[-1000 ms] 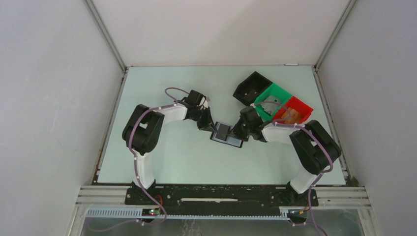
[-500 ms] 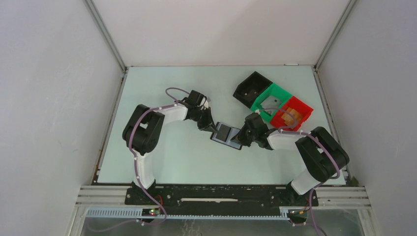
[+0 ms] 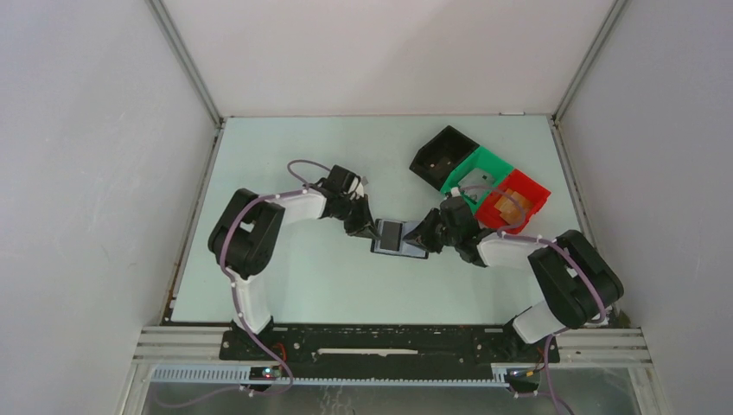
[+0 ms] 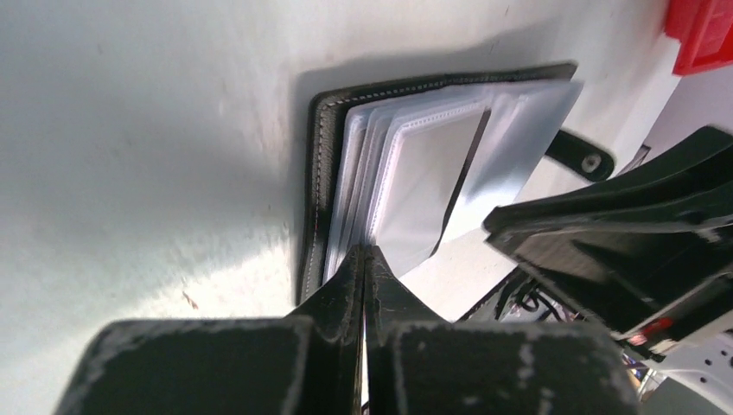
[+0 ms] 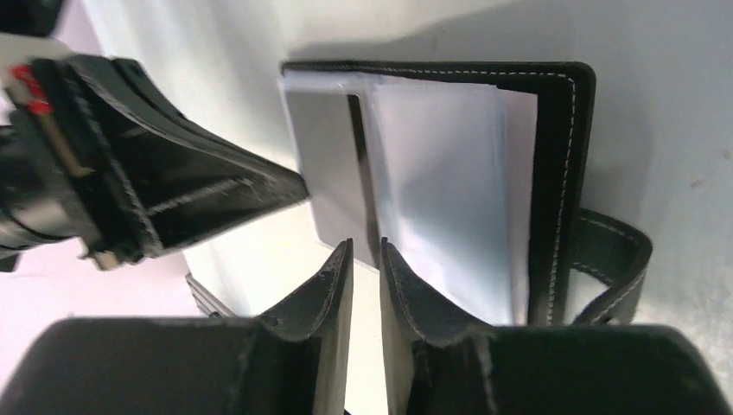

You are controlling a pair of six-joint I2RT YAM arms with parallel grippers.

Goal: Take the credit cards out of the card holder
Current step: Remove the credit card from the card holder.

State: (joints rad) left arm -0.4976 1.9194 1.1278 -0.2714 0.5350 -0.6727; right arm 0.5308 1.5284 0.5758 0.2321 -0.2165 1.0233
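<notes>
The card holder [image 3: 399, 238] lies open and flat on the desk [image 3: 285, 156], right between my two hands. My left hand [image 3: 369, 230] sits at its left edge with the fingers pressed to a hairline. Their tips touch the fanned pale leaves, but I cannot tell whether they pinch one. My right hand [image 3: 425, 239] meets the opposite edge, its fingers almost together with a thin leaf's edge running into the slit. The closure tab [image 5: 618, 259] curls out beside it.

Three bins stand in a row beyond my right arm: black [image 3: 432, 154], green [image 3: 488, 158] and red [image 3: 540, 194]. The red one holds one orange-tan piece [image 3: 513, 204].

I cannot count the credit cards [image 5: 441, 199] among the sleeves.
</notes>
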